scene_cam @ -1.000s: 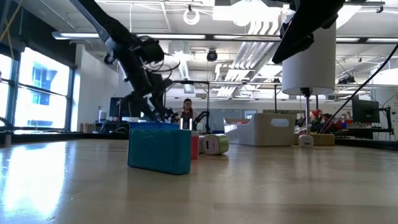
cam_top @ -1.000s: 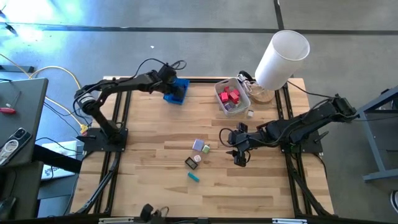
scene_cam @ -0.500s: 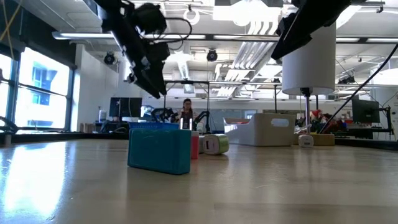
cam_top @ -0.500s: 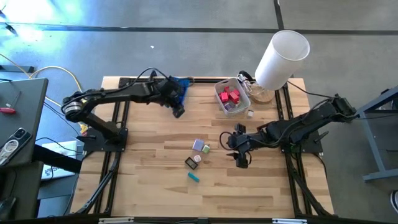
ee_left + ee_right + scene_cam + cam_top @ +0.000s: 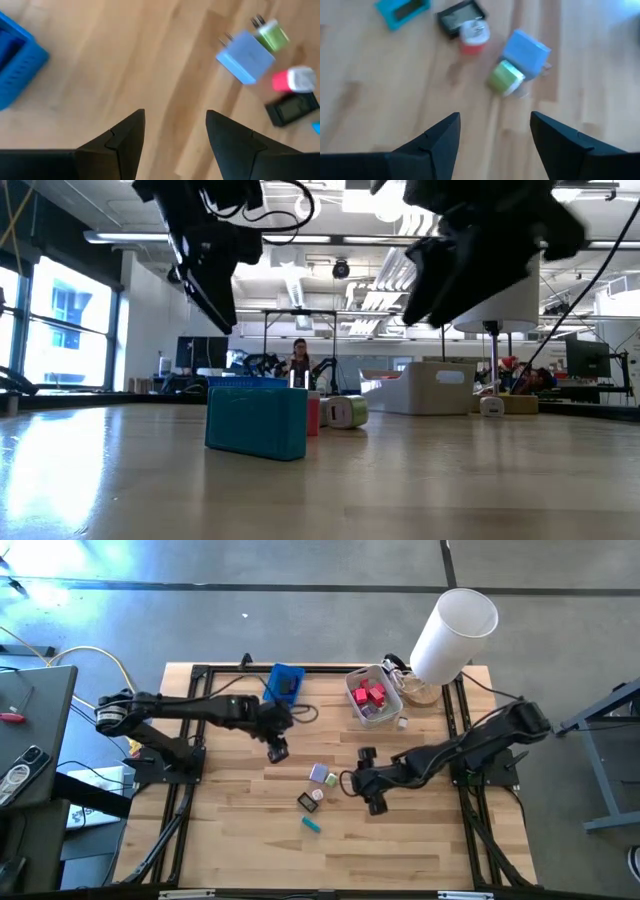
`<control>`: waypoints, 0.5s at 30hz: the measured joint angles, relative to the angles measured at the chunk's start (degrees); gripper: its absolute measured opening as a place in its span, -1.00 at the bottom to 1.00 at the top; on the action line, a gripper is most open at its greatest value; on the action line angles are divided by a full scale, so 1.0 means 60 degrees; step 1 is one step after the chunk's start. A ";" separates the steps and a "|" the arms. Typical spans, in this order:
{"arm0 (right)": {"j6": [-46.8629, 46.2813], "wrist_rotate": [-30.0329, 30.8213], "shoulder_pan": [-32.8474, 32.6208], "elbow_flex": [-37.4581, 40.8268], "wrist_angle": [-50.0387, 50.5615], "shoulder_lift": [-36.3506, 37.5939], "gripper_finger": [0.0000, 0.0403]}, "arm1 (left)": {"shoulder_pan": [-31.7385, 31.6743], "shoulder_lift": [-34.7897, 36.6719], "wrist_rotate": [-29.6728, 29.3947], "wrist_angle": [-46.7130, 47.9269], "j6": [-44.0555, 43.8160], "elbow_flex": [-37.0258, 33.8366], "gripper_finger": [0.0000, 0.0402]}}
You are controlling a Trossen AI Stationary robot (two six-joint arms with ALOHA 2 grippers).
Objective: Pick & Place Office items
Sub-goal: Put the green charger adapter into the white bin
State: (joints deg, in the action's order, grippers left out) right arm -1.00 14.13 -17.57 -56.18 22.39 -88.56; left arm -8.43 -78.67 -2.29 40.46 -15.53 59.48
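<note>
Several small office items lie in a cluster mid-table: a lilac-blue plug block (image 5: 319,774) (image 5: 246,62) (image 5: 526,51), a green piece (image 5: 331,779) (image 5: 504,77), a red-and-white roll (image 5: 318,794) (image 5: 474,36), a black piece (image 5: 307,801) (image 5: 461,16) and a teal piece (image 5: 312,824) (image 5: 401,9). My left gripper (image 5: 278,752) (image 5: 175,115) is open, up and to the left of the cluster. My right gripper (image 5: 350,783) (image 5: 495,117) is open, just right of the cluster. Both hover above the table.
A blue tray (image 5: 285,683) (image 5: 17,57) stands near the far edge. A translucent bin (image 5: 373,695) holding red pieces sits to its right, beside a tall white cylinder (image 5: 455,635). In the low view the teal piece (image 5: 257,420) stands in front.
My left gripper has drawn away from the blue tray at the far edge and swung toward the near edge and the cluster. My right gripper has moved toward the table's left, closing on the cluster. The items and the tray lie where they were.
</note>
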 joint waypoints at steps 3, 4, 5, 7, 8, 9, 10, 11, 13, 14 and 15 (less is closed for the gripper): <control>0.1037 0.0416 0.0138 0.0000 -0.0696 -0.0431 0.14 | 0.0573 -0.0002 0.0049 0.0241 -0.0146 0.0000 0.00; 0.1522 0.0477 0.0169 0.0000 -0.0878 -0.0553 0.14 | 0.0753 -0.0004 0.0077 0.0246 -0.0160 0.0000 0.00; 0.1977 0.0480 0.0202 0.0000 -0.1130 -0.0661 0.14 | 0.0926 -0.0004 0.0075 0.0250 -0.0197 0.0000 0.00; 0.2785 0.0296 0.0262 0.0000 -0.1654 -0.0810 0.14 | 0.1231 -0.0004 0.0081 0.0261 -0.0357 0.0000 0.00; 0.3118 0.0197 0.0278 0.0000 -0.1803 -0.0867 0.14 | 0.1369 -0.0004 0.0077 0.0257 -0.0394 0.0000 0.00; 0.3476 0.0089 0.0330 0.0000 -0.1945 -0.0937 0.14 | 0.1493 -0.0004 0.0074 0.0257 -0.0397 0.0000 0.00; 0.3839 0.0050 0.0391 -0.0004 -0.2067 -0.1016 0.14 | 0.1610 -0.0004 0.0041 0.0251 -0.0407 0.0000 0.00; 0.4196 0.0052 0.0461 -0.0004 -0.2098 -0.1075 0.14 | 0.1713 -0.0004 -0.0055 0.0239 -0.0417 0.0000 0.00; 0.4877 0.0071 0.0644 0.0000 -0.2342 -0.1216 0.14 | 0.1894 -0.0004 -0.0328 0.0178 -0.0424 0.0000 0.00; 0.5143 0.0066 0.0722 -0.0002 -0.2543 -0.1273 0.14 | 0.1956 -0.0004 -0.0457 0.0171 -0.0428 0.0000 0.00; 0.5402 0.0059 0.0782 -0.0004 -0.2625 -0.1330 0.14 | 0.2007 -0.0004 -0.0561 0.0181 -0.0467 0.0000 0.00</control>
State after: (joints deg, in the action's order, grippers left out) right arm 31.41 14.48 -12.87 -56.21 6.64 -96.54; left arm 3.61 -78.70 -5.65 41.54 -18.33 59.48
